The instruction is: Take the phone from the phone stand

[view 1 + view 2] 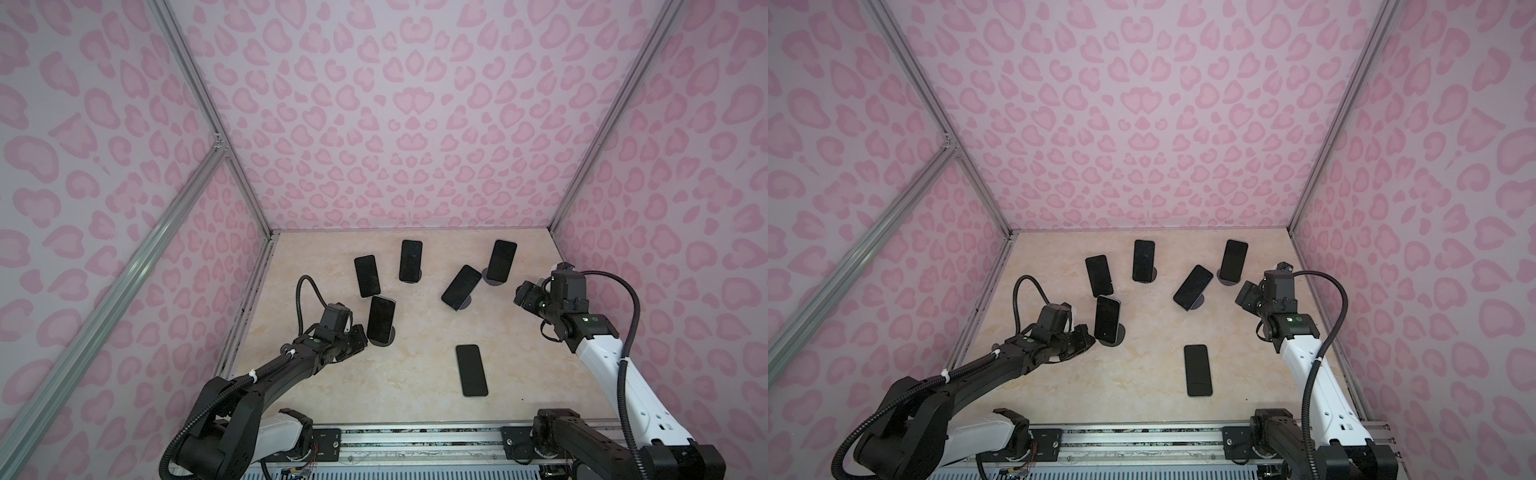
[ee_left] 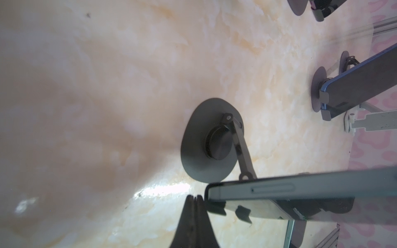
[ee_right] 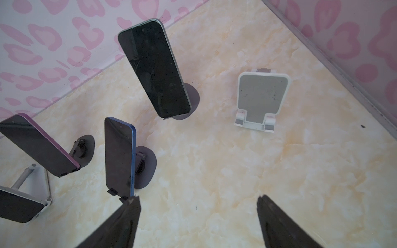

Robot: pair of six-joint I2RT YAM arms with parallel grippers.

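A dark-screened phone [image 1: 380, 318] leans upright on a dark stand with a round base [image 1: 385, 340] at the front left of the table. My left gripper [image 1: 359, 338] is shut and holds nothing, just left of that phone's lower end. In the left wrist view its closed tips [image 2: 195, 198] sit right beside the phone's bottom corner [image 2: 214, 189], with the stand's base [image 2: 206, 139] and hinged arm behind. My right gripper [image 1: 524, 293] hangs open at the right; nothing lies between its fingers [image 3: 197, 199].
Other phones rest on stands at the back [image 1: 367, 275] [image 1: 410, 260] [image 1: 501, 259] and in the middle [image 1: 461, 286]. One phone [image 1: 471, 370] lies flat near the front. An empty white stand [image 3: 262, 101] is near the right wall. Pink patterned walls enclose the table.
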